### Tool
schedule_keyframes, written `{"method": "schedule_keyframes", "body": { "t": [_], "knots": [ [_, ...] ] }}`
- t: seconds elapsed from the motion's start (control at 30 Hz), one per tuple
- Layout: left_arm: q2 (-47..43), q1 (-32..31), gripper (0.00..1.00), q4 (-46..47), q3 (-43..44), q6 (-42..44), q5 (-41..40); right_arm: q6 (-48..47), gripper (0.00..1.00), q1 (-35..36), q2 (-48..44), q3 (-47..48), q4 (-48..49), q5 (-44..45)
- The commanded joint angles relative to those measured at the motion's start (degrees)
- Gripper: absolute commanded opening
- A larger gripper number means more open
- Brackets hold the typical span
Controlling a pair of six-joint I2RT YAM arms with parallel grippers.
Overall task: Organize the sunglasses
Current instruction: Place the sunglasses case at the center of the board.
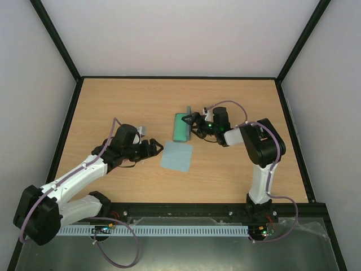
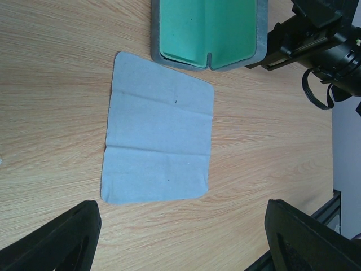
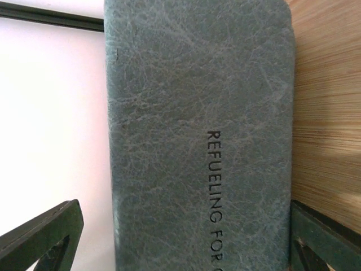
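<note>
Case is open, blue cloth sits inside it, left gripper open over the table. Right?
Not quite. The cloth is not inside the case; it lies flat on the table right beside it. The left wrist view shows this. The case is open and the left gripper is open over the table.

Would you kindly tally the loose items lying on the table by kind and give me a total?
Glasses case: 1
Cloth: 1
Sunglasses: 1
Total: 3
</note>
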Motion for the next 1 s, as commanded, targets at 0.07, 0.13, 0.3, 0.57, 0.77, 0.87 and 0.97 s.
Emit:
{"method": "schedule_keyframes", "body": {
  "t": [0.07,0.13,0.3,0.57,0.77,0.87,0.97],
  "knots": [
    [-1.4,0.3,0.83,-1.1,-0.3,-0.2,0.6,-5.1,0.99,-0.3,-2.8,2.4,-6.3,1.6],
    [-1.7,0.4,0.83,-1.3,-0.4,-0.3,0.4,-6.3,0.99,-0.3,-3.9,2.4,-8.8,2.5],
    [-2.5,0.3,0.83,-1.9,-0.5,-0.4,0.1,-11.9,0.99,-0.3,-8.6,2.7,-17.8,6.7],
    [-3.3,0.3,0.84,-2.1,-1.5,-0.8,-0.5,-22.2,1.00,2.3,-25.3,1.3,-40.4,23.0],
    [-4.0,0.5,0.98,-2.1,-2.4,-0.3,-1.3,-22.6,0.80,12.9,-38.1,-1.1,-52.8,38.9],
    [-4.7,0.6,0.99,-2.9,-2.6,0.4,-2.0,-20.6,0.67,19.5,-41.2,-1.5,-54.2,42.1],
    [-5.6,0.7,0.99,-4.0,-2.4,0.6,-2.9,-19.2,0.64,25.3,-39.3,1.4,-55.2,44.8]
  ]
}}
